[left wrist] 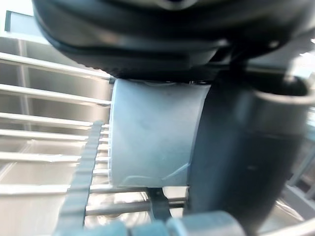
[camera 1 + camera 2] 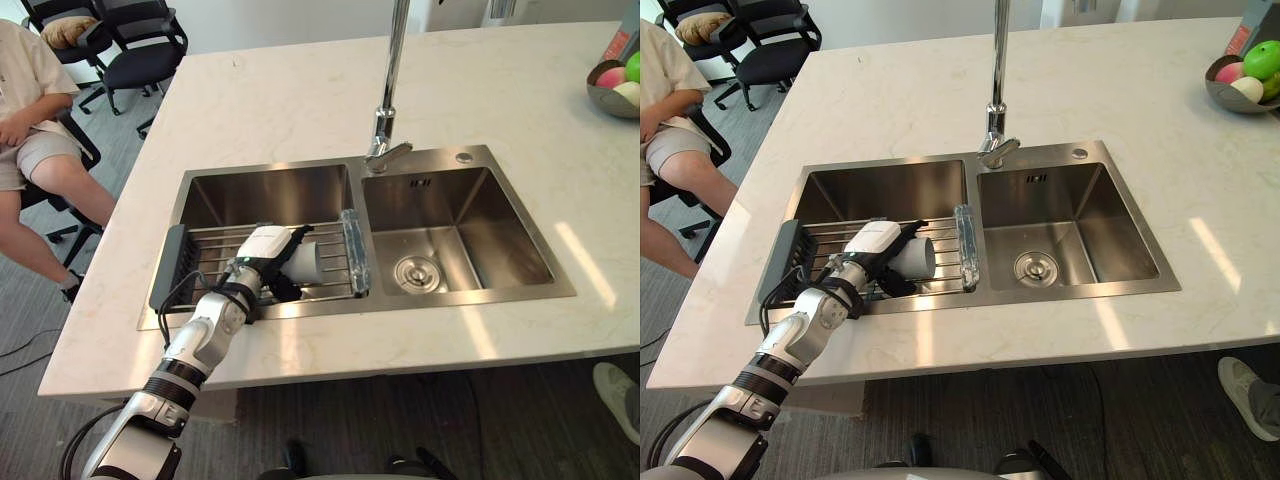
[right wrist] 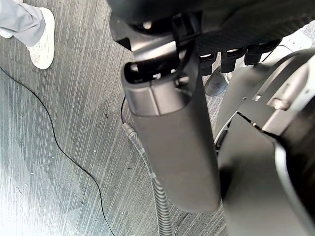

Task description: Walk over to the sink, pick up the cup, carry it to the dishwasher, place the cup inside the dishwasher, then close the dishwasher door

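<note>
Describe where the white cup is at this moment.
In the left eye view the white cup lies sideways in the left hand, at the wire rack across the sink's left basin, left of the faucet.

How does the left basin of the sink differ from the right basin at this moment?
A wire rack lies across the left basin; the right basin is uncovered. Over the left basin the cup lies on its side on the rack, in the left hand; no hand is at the right basin. The right basin's drain shows; the left basin's is hidden. Both are rectangular steel.
</note>
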You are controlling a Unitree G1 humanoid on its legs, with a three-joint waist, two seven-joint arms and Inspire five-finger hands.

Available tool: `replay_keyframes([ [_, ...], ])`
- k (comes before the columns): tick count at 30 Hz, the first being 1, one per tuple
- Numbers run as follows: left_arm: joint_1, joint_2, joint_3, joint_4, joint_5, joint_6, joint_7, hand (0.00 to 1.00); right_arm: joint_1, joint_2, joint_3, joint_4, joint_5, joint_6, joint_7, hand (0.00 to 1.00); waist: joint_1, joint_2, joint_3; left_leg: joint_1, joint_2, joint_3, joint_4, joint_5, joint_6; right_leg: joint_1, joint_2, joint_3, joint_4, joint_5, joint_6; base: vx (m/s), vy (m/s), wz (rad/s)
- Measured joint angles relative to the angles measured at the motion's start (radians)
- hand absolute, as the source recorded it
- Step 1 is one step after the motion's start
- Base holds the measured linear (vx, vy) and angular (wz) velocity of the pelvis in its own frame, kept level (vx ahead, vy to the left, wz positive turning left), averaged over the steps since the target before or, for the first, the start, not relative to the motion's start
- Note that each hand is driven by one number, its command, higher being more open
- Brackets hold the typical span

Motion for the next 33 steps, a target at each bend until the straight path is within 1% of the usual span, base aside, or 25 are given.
replay_keyframes([
  [3, -0.001, 0.027, -0.016, 0.019, 0.016, -0.047, 0.050, 0.00, -0.003, -0.007, 0.008, 0.000, 0.008, -0.003, 0.000, 1.00, -0.004, 0.003, -0.002, 0.000, 0.000, 0.000, 0.000, 0.000, 0.000, 0.000, 0.000, -0.001, 0.000, 0.000, 0.000, 0.00, 0.000, 0.00],
  [4, 0.000, 0.035, -0.018, 0.027, 0.016, -0.079, 0.080, 0.00, -0.002, -0.008, 0.009, 0.000, 0.008, -0.005, 0.001, 1.00, -0.005, 0.006, -0.004, 0.000, 0.000, 0.000, 0.000, 0.000, 0.000, 0.000, 0.000, -0.001, 0.000, 0.000, 0.000, 0.00, 0.000, 0.00],
  [5, 0.005, 0.046, -0.022, 0.035, 0.016, -0.118, 0.133, 0.00, -0.002, -0.009, 0.009, 0.001, 0.008, -0.007, 0.001, 1.00, -0.007, 0.006, -0.004, 0.000, 0.000, -0.001, 0.000, 0.000, 0.000, 0.000, 0.000, -0.001, 0.000, 0.000, 0.000, 0.00, 0.000, 0.00],
  [8, 0.022, 0.064, -0.025, 0.037, -0.007, -0.148, 0.210, 0.00, -0.002, -0.009, 0.009, 0.001, 0.008, -0.010, 0.006, 1.00, -0.013, 0.008, -0.005, 0.000, -0.001, -0.003, 0.000, 0.000, 0.000, 0.001, 0.000, -0.004, 0.000, 0.000, 0.000, 0.00, 0.000, 0.01],
  [9, 0.029, 0.071, -0.031, 0.038, -0.038, -0.161, 0.257, 0.00, -0.001, -0.009, 0.009, 0.002, 0.008, -0.013, 0.010, 1.00, -0.013, 0.008, -0.005, 0.000, -0.001, -0.004, 0.000, 0.000, 0.000, 0.002, -0.001, -0.006, 0.000, 0.000, 0.000, 0.00, -0.002, 0.06],
  [10, 0.037, 0.075, -0.034, 0.038, -0.068, -0.169, 0.304, 0.00, -0.002, -0.009, 0.009, 0.004, 0.008, -0.015, 0.014, 1.00, -0.013, 0.010, -0.006, -0.001, -0.002, -0.008, 0.000, 0.001, 0.000, 0.004, -0.001, -0.010, 0.000, 0.000, 0.000, -0.01, -0.004, 0.07],
  [12, 0.047, 0.076, -0.039, 0.036, -0.113, -0.179, 0.357, 0.00, -0.001, -0.009, 0.009, 0.004, 0.007, -0.016, 0.018, 1.00, -0.013, 0.010, -0.006, -0.003, -0.003, -0.013, 0.000, 0.001, 0.001, 0.005, -0.002, -0.019, 0.000, 0.000, 0.000, -0.01, -0.010, 0.10],
  [14, 0.072, 0.076, -0.041, 0.018, -0.206, -0.190, 0.419, 0.00, -0.002, -0.009, 0.009, 0.005, 0.007, -0.020, 0.021, 1.00, -0.012, 0.010, -0.006, -0.007, -0.003, -0.020, 0.000, 0.003, 0.002, 0.005, -0.002, -0.029, -0.001, 0.000, 0.000, -0.01, -0.015, 0.10],
  [16, 0.104, 0.077, -0.039, -0.021, -0.253, -0.180, 0.441, 0.00, -0.002, -0.008, 0.008, 0.004, 0.007, -0.023, 0.026, 1.00, -0.011, 0.010, -0.006, -0.008, -0.003, -0.023, 0.000, 0.003, 0.002, 0.007, -0.002, -0.037, -0.001, 0.000, 0.000, 0.00, -0.016, 0.05],
  [18, 0.142, 0.076, -0.019, -0.071, -0.297, -0.169, 0.444, 0.00, -0.001, -0.008, 0.006, 0.005, 0.006, -0.026, 0.034, 1.00, -0.010, 0.010, -0.006, -0.008, -0.003, -0.027, 0.000, 0.004, 0.002, 0.009, -0.001, -0.044, -0.001, 0.000, 0.000, 0.00, -0.017, 0.07],
  [20, 0.187, 0.065, 0.024, -0.152, -0.365, -0.172, 0.442, 0.00, 0.002, -0.007, -0.005, 0.005, 0.002, -0.027, 0.042, 1.00, 0.000, 0.010, -0.006, -0.008, -0.003, -0.032, 0.001, 0.005, 0.001, 0.014, -0.001, -0.052, 0.000, 0.000, 0.000, -0.01, -0.017, 0.08],
  [21, 0.193, 0.061, 0.034, -0.173, -0.388, -0.172, 0.435, 0.00, 0.002, -0.007, -0.008, 0.005, -0.003, -0.027, 0.043, 1.00, 0.005, 0.010, -0.006, -0.008, -0.002, -0.034, 0.001, 0.005, 0.001, 0.016, 0.000, -0.054, 0.000, 0.000, 0.000, -0.02, -0.017, 0.10],
  [23, 0.198, 0.048, 0.080, -0.232, -0.520, -0.180, 0.357, 0.00, -0.002, -0.005, -0.029, 0.005, -0.025, -0.028, 0.050, 1.00, 0.018, 0.010, -0.006, -0.008, 0.000, -0.047, 0.001, 0.011, 0.001, 0.022, 0.000, -0.067, 0.004, 0.000, 0.000, -0.05, -0.024, 0.15],
  [24, 0.199, 0.046, 0.092, -0.242, -0.547, -0.179, 0.334, 0.00, -0.004, -0.004, -0.037, 0.004, -0.027, -0.028, 0.053, 1.00, 0.020, 0.010, -0.006, -0.008, 0.000, -0.050, 0.001, 0.012, 0.001, 0.023, 0.000, -0.071, 0.005, 0.000, 0.000, -0.07, -0.020, 0.16],
  [25, 0.199, 0.041, 0.110, -0.254, -0.595, -0.177, 0.287, 0.00, -0.007, -0.003, -0.044, 0.001, -0.033, -0.030, 0.058, 1.00, 0.026, 0.010, -0.006, -0.008, -0.001, -0.055, 0.001, 0.015, 0.002, 0.025, 0.000, -0.075, 0.006, 0.000, 0.000, -0.08, -0.008, 0.13],
  [26, 0.197, 0.038, 0.121, -0.263, -0.646, -0.169, 0.215, 0.00, -0.007, -0.001, -0.055, -0.002, -0.034, -0.030, 0.062, 1.00, 0.034, 0.010, -0.006, -0.008, -0.002, -0.061, 0.001, 0.018, 0.003, 0.027, -0.001, -0.079, 0.009, -0.001, -0.002, -0.08, -0.006, 0.12],
  [27, 0.197, 0.039, 0.122, -0.263, -0.664, -0.165, 0.176, 0.00, -0.007, 0.000, -0.062, -0.003, -0.034, -0.030, 0.062, 1.00, 0.038, 0.010, -0.006, -0.008, -0.002, -0.064, 0.001, 0.020, 0.004, 0.028, -0.001, -0.082, 0.010, -0.002, -0.003, -0.09, -0.006, 0.15],
  [28, 0.202, 0.038, 0.118, -0.264, -0.703, -0.151, 0.102, 0.00, -0.007, 0.000, -0.064, -0.003, -0.034, -0.030, 0.062, 1.00, 0.042, 0.010, -0.006, -0.009, -0.003, -0.070, 0.001, 0.024, 0.005, 0.029, -0.002, -0.089, 0.014, -0.006, -0.004, -0.07, -0.006, 0.14],
  [29, 0.208, 0.038, 0.116, -0.266, -0.731, -0.137, 0.061, 0.00, -0.008, 0.000, -0.064, -0.003, -0.034, -0.030, 0.062, 1.00, 0.042, 0.009, -0.006, -0.009, -0.003, -0.073, 0.001, 0.025, 0.006, 0.028, -0.002, -0.093, 0.019, -0.009, -0.005, -0.09, -0.009, 0.19],
  [30, 0.210, 0.019, 0.137, -0.268, -0.856, -0.080, -0.003, 0.00, -0.008, 0.002, -0.065, -0.003, -0.034, -0.030, 0.062, 1.00, 0.043, 0.008, -0.005, -0.009, -0.003, -0.078, 0.000, 0.029, 0.006, 0.028, -0.002, -0.099, 0.030, -0.016, -0.006, -0.07, -0.008, 0.13],
  [31, 0.210, 0.022, 0.140, -0.270, -0.901, -0.057, -0.032, 0.00, -0.008, 0.003, -0.067, -0.004, -0.034, -0.029, 0.062, 1.00, 0.043, 0.008, -0.005, -0.008, -0.003, -0.079, 0.000, 0.030, 0.006, 0.027, -0.002, -0.100, 0.034, -0.019, -0.007, -0.08, -0.009, 0.11],
  [32, 0.208, 0.027, 0.147, -0.279, -0.991, -0.002, -0.086, 0.00, -0.008, 0.005, -0.081, -0.004, -0.034, -0.027, 0.062, 1.00, 0.044, 0.008, -0.005, -0.008, -0.003, -0.080, 0.000, 0.031, 0.005, 0.024, -0.002, -0.102, 0.040, -0.023, -0.008, -0.06, -0.008, 0.04],
  [33, 0.206, 0.030, 0.157, -0.288, -1.011, 0.021, -0.128, 0.00, -0.007, 0.006, -0.082, -0.005, -0.034, -0.025, 0.062, 1.00, 0.045, 0.007, -0.005, -0.008, -0.003, -0.082, 0.000, 0.030, 0.005, 0.022, -0.001, -0.102, 0.041, -0.028, -0.008, -0.05, -0.012, 0.02],
])
